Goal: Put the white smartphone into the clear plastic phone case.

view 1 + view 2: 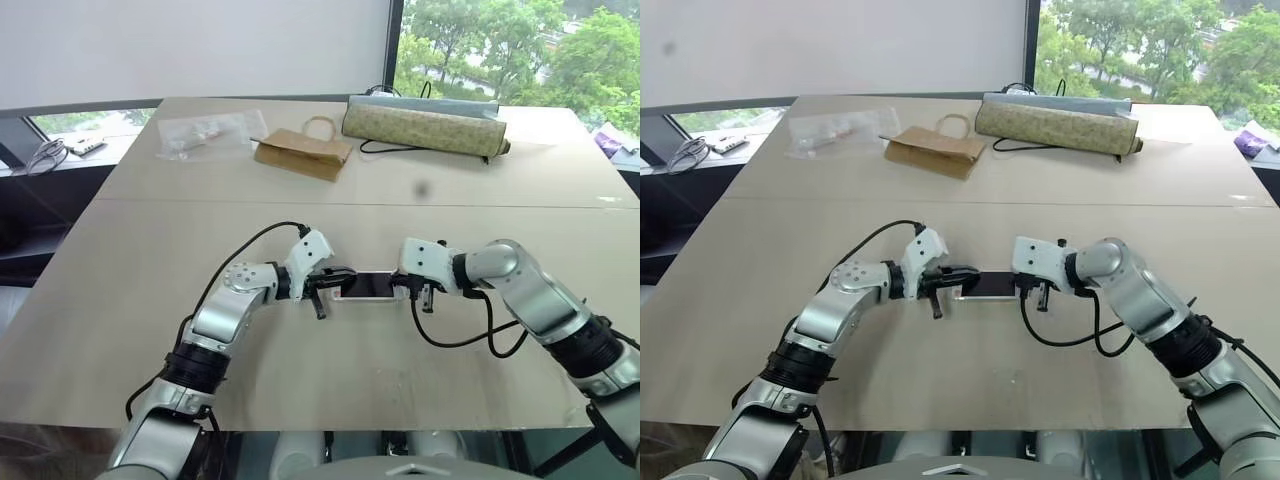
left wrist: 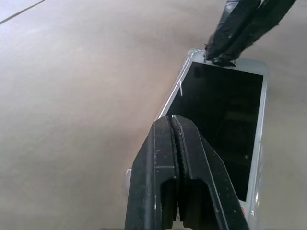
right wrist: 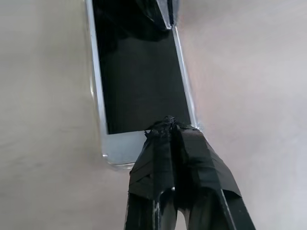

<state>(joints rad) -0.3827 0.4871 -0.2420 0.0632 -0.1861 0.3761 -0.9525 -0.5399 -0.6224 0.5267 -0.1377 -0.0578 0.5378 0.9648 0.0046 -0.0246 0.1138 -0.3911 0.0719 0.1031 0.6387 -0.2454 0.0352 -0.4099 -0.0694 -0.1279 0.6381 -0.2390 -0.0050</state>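
Task looks nearly done, judging by how things lie. Nearest on the worktop [image 1: 120, 330], mid-front, the white smartphone [image 1: 366, 285] lies flat, screen up, already inside the clear plastic phone case [image 2: 178, 88]; the case's clear rim shows along the phone's long edge and around the corners in both wrist views. Left gripper [image 1: 322, 291] sits at the phone's left end with its jaws fully shut, holding nothing, tips pressed down over the phone's near end in the left wrist view. Right gripper [image 1: 419, 294] sits at the phone's right end, jaws also closed tight and empty, taped tips resting on the corner of the white bezel where it meets the case rim. So neither has a grip on anything; both seem to be pushing with closed tips. What's left, as a guess: press the last corner or edge home so the rim snaps over all round, then lift off. Cannot tell whether every corner is seated; the corner under the right tips is hidden. Risk: the case sliding on the smooth worktop under a one-sided push. Further back, well apart from the work: a crinkled clear plastic bag [image 1: 205, 133], a brown paper bag [image 1: 300, 152], a long patterned roll [image 1: 425, 124] with a black cable [image 1: 385, 148] beside it.
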